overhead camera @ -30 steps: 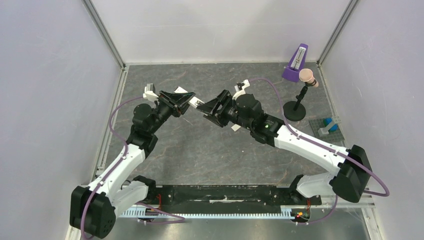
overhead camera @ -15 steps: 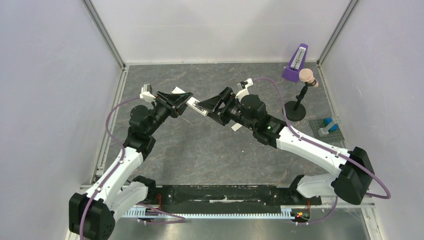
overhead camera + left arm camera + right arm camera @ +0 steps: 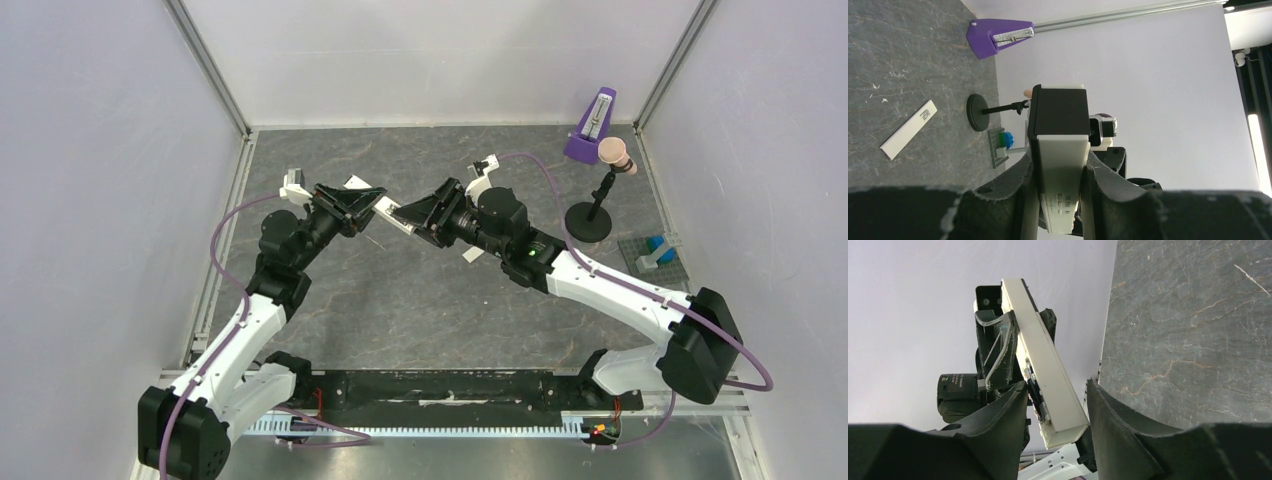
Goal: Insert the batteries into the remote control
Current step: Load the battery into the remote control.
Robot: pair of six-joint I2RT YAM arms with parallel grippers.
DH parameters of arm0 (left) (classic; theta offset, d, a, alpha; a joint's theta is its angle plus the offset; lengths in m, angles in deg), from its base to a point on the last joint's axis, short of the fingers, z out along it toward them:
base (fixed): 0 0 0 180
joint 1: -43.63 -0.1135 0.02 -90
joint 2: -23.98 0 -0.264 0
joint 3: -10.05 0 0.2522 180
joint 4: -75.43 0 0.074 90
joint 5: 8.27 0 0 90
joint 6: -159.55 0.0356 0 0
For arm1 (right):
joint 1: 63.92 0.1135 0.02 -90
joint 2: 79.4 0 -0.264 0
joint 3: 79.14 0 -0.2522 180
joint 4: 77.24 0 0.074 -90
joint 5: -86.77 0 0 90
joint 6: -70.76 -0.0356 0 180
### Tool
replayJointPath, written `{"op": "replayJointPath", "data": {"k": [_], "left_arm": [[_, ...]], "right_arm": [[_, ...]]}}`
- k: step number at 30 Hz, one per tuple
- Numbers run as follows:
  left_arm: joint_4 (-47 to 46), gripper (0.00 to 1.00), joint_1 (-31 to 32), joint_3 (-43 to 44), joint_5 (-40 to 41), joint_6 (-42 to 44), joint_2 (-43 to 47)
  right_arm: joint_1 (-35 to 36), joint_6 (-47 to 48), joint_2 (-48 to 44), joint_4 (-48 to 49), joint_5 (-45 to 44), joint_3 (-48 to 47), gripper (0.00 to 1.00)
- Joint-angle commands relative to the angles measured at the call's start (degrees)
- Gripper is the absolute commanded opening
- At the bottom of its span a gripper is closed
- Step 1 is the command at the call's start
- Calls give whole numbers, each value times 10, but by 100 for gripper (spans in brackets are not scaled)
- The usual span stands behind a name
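Note:
The white remote control (image 3: pixel 386 207) is held in the air between the two arms above the table's middle. My left gripper (image 3: pixel 366 204) is shut on it; in the left wrist view the remote control (image 3: pixel 1060 165) is clamped between both fingers, its dark end pointing toward the camera. My right gripper (image 3: pixel 408 214) straddles the free end. In the right wrist view the remote control (image 3: pixel 1050 380) lies between the fingers. One finger touches a dark battery (image 3: pixel 1034 390) in its recess. The other finger is at the remote's front. A second battery is not visible.
A flat white cover strip (image 3: pixel 909 129) lies on the grey table (image 3: pixel 400 300), partly under the right arm. At the back right stand a purple metronome (image 3: pixel 592 128), a black round-based stand (image 3: pixel 588 220) and a small brick plate (image 3: pixel 655 252). White walls enclose the table.
My left gripper with the remote has shifted slightly to the left. My right gripper's jaws widened, then came in again on the remote's free end.

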Motion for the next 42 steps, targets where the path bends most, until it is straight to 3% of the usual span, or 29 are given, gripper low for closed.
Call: {"op": "replayJointPath", "data": {"k": [1,8,12,14,18,25,33,42], "left_arm": [[-17,2,-2,19,-9,7,5],[-20,2,-2,21,-9,-1,4],[-20,2,-2,23,-8,5,2],[-16,2,-2,23,-8,11,1],[-9,2,-2,20,-3,36,1],[-28,2,-2,16,-7,98,5],[-108,2,-2,12,-68,177,2],[-112,2,-2,15,-130,276,3]], "right_arm": [[-1,11,3,15,6,-21,46],[0,8,6,7,5,-18,30],[-1,5,7,7,4,-18,28],[-2,3,6,7,5,-20,31],[-11,1,-1,9,8,-21,57],[-23,30,-19,14,10,-23,80],[-27,72,-14,27,40,-27,82],[-54,152,-60,45,81,-3,82]]}}
